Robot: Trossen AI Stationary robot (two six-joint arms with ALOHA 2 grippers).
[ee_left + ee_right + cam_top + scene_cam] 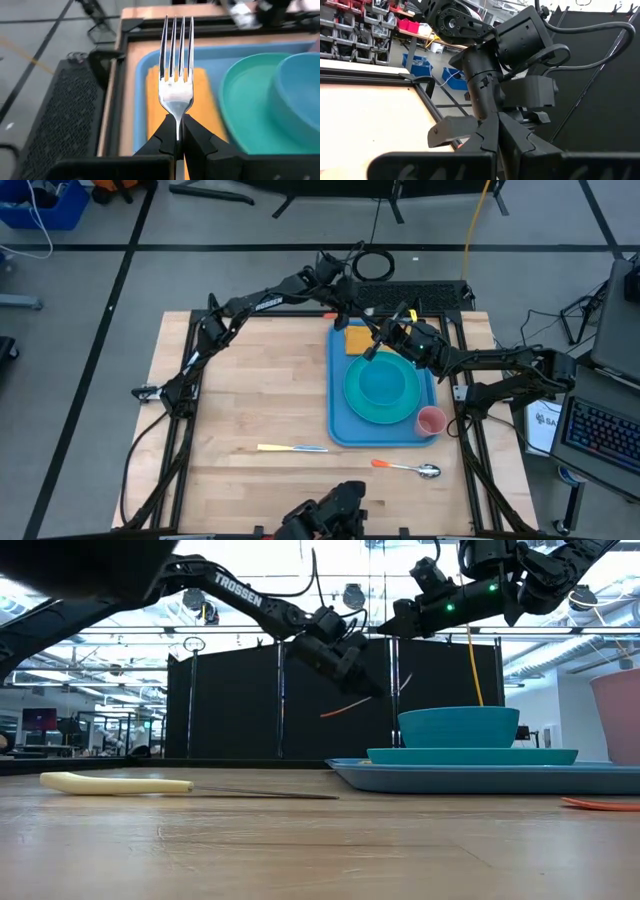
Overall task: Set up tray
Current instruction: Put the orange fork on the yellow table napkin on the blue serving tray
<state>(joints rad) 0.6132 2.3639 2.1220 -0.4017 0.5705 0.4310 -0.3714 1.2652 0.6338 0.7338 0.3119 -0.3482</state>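
Above the tray's (340, 420) far end, over the napkin (200, 100), my left gripper (179, 131) is clenched on a fork (176, 75), tines pointing away. Tray sits on the table's (250, 380) right half, carrying plate (365, 405), bowl (383, 383), cup (431, 421). My right gripper (372, 352), clenched and empty, hangs above the tray's far end too.

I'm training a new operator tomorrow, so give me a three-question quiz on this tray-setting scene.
1. True or false: the left gripper holds a fork above the napkin.
2. Which item sits on the tray beside the plate? A) knife B) pink cup C) spoon
3. Fill in: the knife and spoon lie on the ____, outside the tray.

Key: 1 true. 2 B, the pink cup. 3 table.
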